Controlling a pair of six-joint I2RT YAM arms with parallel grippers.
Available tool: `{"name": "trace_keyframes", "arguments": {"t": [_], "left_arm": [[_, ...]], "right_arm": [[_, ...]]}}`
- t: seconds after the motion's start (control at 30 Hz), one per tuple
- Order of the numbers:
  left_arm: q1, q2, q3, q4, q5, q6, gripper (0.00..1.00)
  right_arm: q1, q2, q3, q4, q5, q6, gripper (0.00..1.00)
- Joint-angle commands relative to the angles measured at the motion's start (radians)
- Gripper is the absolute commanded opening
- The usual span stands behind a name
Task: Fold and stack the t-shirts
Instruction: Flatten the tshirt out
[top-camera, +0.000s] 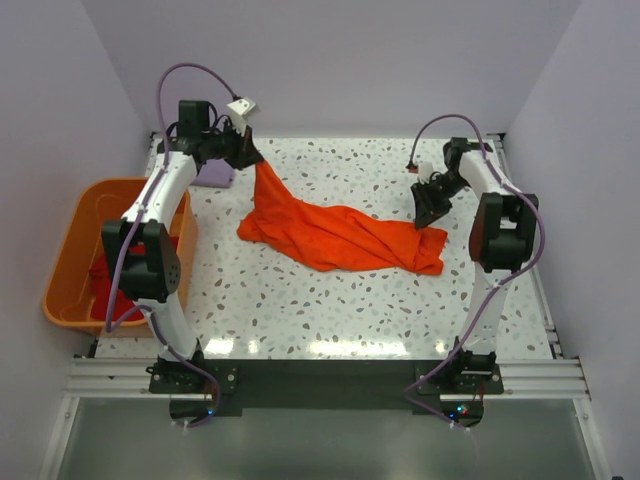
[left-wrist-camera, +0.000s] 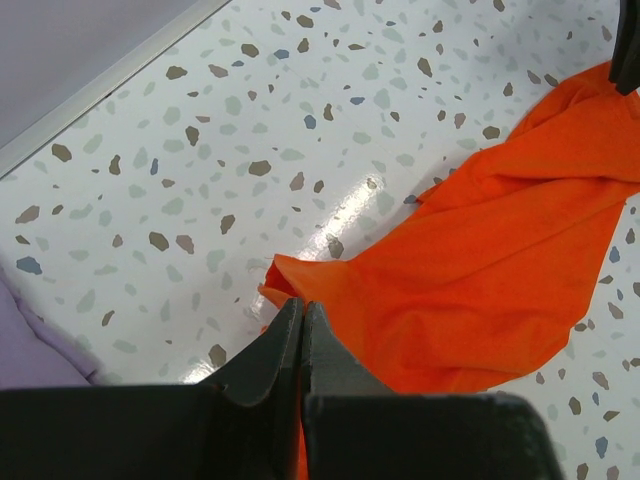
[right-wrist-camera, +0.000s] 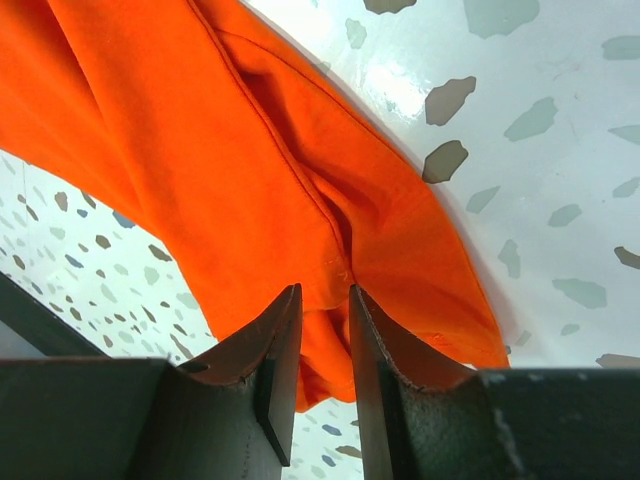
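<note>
The orange t-shirt (top-camera: 330, 235) lies rumpled across the middle of the table (top-camera: 300, 310), running from about 11 o'clock down to 3 o'clock in the top view. The left gripper (top-camera: 250, 155) is clenched on its far corner and holds that end lifted off the surface. The right gripper (top-camera: 432, 212) sits at the 3 o'clock end with its jaws a little apart. Cloth shows in the gap, and it looks loose rather than pinched, though the wrist view is too close to be sure.

The shirt is light, soft and limp, so it will sag and bunch wherever it is not held. It is best held at a hem or shoulder corner, one in each gripper, and pulled taut before it is laid flat.

A lavender t-shirt (top-camera: 214, 176) lies at 10 o'clock just beside the left gripper. A red t-shirt (top-camera: 112, 285) sits in the tub (top-camera: 68, 270) at 9 o'clock.
</note>
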Motion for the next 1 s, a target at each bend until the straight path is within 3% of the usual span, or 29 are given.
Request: {"name": "trace_keyframes", "arguments": {"t": [0.0, 0.43, 0.97], "left_arm": [[-0.010, -0.010, 0.021, 0.034, 0.007, 0.004, 0.00], [-0.010, -0.004, 0.023, 0.031, 0.004, 0.005, 0.00], [-0.013, -0.018, -0.005, 0.028, 0.004, 0.009, 0.00]], "right_arm": [[0.004, 0.018, 0.047, -0.005, 0.018, 0.003, 0.30], [0.020, 0.023, -0.017, -0.001, 0.016, -0.016, 0.27], [0.020, 0.026, -0.028, 0.076, 0.067, 0.001, 0.34]]}}
